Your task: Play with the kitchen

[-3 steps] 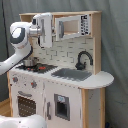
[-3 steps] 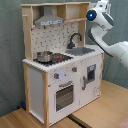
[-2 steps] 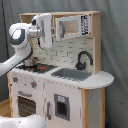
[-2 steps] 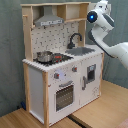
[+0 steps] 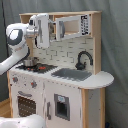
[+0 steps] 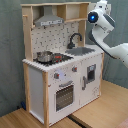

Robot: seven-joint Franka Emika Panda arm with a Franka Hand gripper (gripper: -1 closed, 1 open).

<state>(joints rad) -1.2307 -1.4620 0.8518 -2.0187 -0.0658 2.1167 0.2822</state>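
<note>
The kitchen (image 5: 60, 95) is a white and light-wood toy unit, seen in both exterior views. It has a black faucet (image 5: 83, 59) over a grey sink (image 5: 74, 74), a small metal pot (image 5: 29, 62) on the stove (image 5: 39, 67), and an oven door (image 5: 24, 105) below. My gripper (image 5: 51, 31) hangs high up in front of the upper shelf, just left of the microwave cabinet (image 5: 71, 26) and well above the stove. In the second exterior view the kitchen (image 6: 55, 80), pot (image 6: 44, 56) and faucet (image 6: 75, 39) show, with the arm's wrist (image 6: 96, 15) at the top right corner.
A grey curtain (image 5: 115, 45) backs the scene. The wooden floor (image 6: 100, 110) spreads in front of the kitchen in the second exterior view. The white arm (image 6: 112, 47) reaches in from the second exterior view's right, beside the counter's rounded end.
</note>
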